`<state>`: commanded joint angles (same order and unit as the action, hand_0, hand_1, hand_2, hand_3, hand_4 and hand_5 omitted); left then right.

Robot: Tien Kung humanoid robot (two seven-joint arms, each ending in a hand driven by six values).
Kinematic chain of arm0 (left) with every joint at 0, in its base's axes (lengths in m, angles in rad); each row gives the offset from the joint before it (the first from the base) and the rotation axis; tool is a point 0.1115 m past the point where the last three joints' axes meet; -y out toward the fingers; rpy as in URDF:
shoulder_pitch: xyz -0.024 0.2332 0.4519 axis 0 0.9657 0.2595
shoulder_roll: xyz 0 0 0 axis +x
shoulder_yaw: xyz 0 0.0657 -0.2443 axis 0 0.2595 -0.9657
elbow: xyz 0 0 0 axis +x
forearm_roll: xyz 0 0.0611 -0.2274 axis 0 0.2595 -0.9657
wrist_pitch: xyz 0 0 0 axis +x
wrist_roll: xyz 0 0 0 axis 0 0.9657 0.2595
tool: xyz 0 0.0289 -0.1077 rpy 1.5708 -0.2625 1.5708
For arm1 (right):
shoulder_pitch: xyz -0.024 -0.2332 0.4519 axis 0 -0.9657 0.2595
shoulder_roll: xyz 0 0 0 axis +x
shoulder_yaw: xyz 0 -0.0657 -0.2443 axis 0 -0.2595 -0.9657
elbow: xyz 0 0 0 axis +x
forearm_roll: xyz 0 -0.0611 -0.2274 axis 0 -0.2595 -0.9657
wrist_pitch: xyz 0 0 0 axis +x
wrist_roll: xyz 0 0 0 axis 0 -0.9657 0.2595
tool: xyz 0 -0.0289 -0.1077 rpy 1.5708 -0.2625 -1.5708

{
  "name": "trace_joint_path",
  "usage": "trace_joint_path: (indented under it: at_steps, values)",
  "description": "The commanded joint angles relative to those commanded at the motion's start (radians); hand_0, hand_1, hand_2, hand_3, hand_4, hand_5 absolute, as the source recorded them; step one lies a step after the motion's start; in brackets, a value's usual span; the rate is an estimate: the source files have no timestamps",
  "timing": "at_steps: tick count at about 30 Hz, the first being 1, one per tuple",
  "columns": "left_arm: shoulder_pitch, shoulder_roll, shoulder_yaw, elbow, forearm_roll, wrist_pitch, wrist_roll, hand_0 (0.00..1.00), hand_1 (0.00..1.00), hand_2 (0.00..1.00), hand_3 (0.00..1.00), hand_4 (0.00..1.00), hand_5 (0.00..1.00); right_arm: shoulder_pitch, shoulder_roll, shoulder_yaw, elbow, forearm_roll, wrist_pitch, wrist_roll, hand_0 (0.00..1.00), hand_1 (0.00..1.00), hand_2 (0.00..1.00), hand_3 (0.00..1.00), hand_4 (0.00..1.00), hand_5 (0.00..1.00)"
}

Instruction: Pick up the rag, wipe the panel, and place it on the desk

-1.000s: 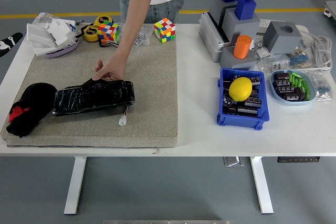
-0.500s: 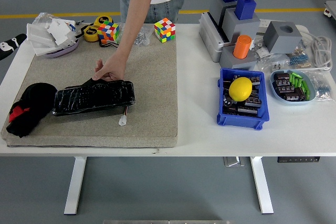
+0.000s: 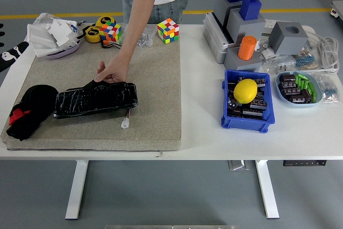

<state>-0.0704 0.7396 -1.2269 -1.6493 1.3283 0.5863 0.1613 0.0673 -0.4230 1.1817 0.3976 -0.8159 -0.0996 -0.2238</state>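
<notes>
The black rag (image 3: 29, 110), with a red patch showing, lies bunched at the left end of the beige mat (image 3: 155, 100). Right beside it lies the glossy black panel (image 3: 95, 99), and a white connector (image 3: 125, 123) on a short wire trails from its near edge. A person at the far side reaches down, and their hand (image 3: 111, 72) pinches the panel's far edge. A black-and-white part of my left hand (image 3: 12, 56) shows at the picture's left edge, beyond the table and apart from the rag. My right arm is out of sight.
Two colour cubes (image 3: 168, 29), tape rolls (image 3: 94, 33) and a bowl of white scraps (image 3: 53, 35) line the mat's far edge. On the right stand a blue bin (image 3: 247, 117) holding a yellow ball, grey fixtures (image 3: 241, 22) and a small parts tray (image 3: 298, 87).
My left hand at the left edge has shifted toward the near side of the picture. The person's hand, the panel and the rag have stayed put.
</notes>
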Motion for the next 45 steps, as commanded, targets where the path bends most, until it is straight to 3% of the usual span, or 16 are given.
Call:
trace_joint_path:
  at_steps: [6, 12, 26, 36, 45]
  values:
    - [-0.010, 0.036, 0.022, -0.022, -0.126, 0.002, -0.018, 0.403, 0.611, 0.700, 0.762, 0.939, 0.491, 0.004, 0.001, 0.008, 0.012, -0.001, -0.003, 0.002, 0.761, 0.611, 0.696, 0.599, 0.975, 0.593]
    - [-0.018, 0.038, 0.012, -0.029, -0.175, 0.007, -0.031, 0.403, 0.612, 0.700, 0.761, 0.937, 0.484, 0.005, 0.006, 0.019, 0.015, -0.004, -0.003, 0.004, 0.760, 0.612, 0.696, 0.598, 0.975, 0.592]
    - [-0.019, 0.030, 0.008, -0.013, -0.156, 0.011, -0.036, 0.405, 0.610, 0.696, 0.756, 0.926, 0.485, 0.004, 0.010, 0.017, 0.009, 0.004, 0.001, 0.003, 0.760, 0.612, 0.696, 0.600, 0.975, 0.593]
    - [-0.017, 0.022, -0.009, -0.008, -0.088, 0.007, -0.025, 0.410, 0.612, 0.695, 0.752, 0.916, 0.452, 0.001, 0.015, 0.019, 0.008, 0.006, 0.004, 0.003, 0.760, 0.613, 0.696, 0.600, 0.975, 0.593]
    - [-0.015, 0.001, -0.004, 0.009, -0.059, 0.007, -0.023, 0.410, 0.610, 0.695, 0.745, 0.913, 0.444, -0.003, 0.016, 0.015, 0.006, 0.006, 0.007, 0.003, 0.760, 0.612, 0.696, 0.600, 0.975, 0.593]
